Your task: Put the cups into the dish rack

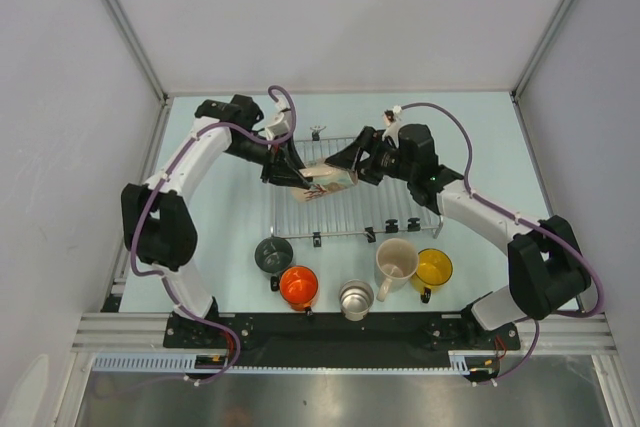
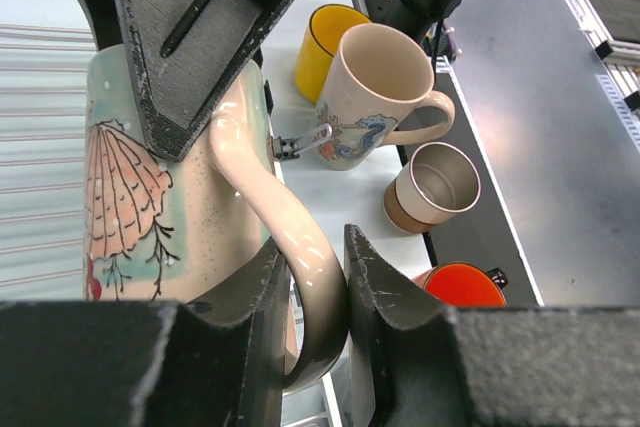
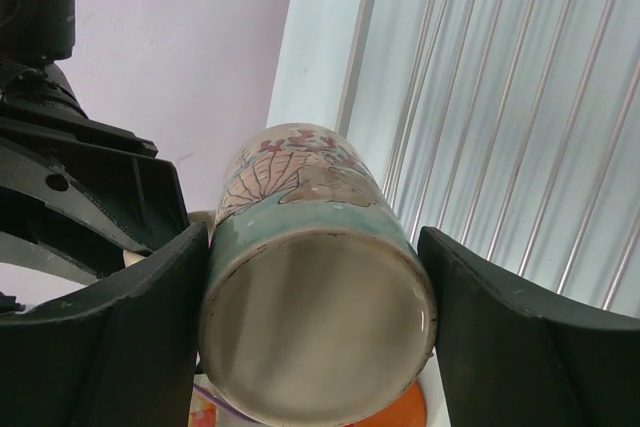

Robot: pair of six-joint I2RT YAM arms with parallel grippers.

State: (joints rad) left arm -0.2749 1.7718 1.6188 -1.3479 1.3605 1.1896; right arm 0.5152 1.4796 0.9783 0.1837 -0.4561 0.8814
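A cream cup painted with a shell [image 1: 328, 179] hangs on its side over the dish rack [image 1: 350, 217], held between both arms. My left gripper [image 1: 300, 175] is shut on its handle [image 2: 290, 237], a pad pressed on each side. My right gripper [image 3: 312, 242] straddles the cup's body [image 3: 320, 317] near the base, and both pads touch its sides. In front of the rack stand the dark grey-green cup [image 1: 273, 253], the orange cup [image 1: 298, 285], the steel cup [image 1: 355, 298], another cream cup [image 1: 396, 260] and the yellow cup [image 1: 433, 267].
The rack's thin bars [image 3: 500, 97] run under the held cup. White walls close in the table on three sides. The row of cups stands between the rack and the arm bases at the near edge.
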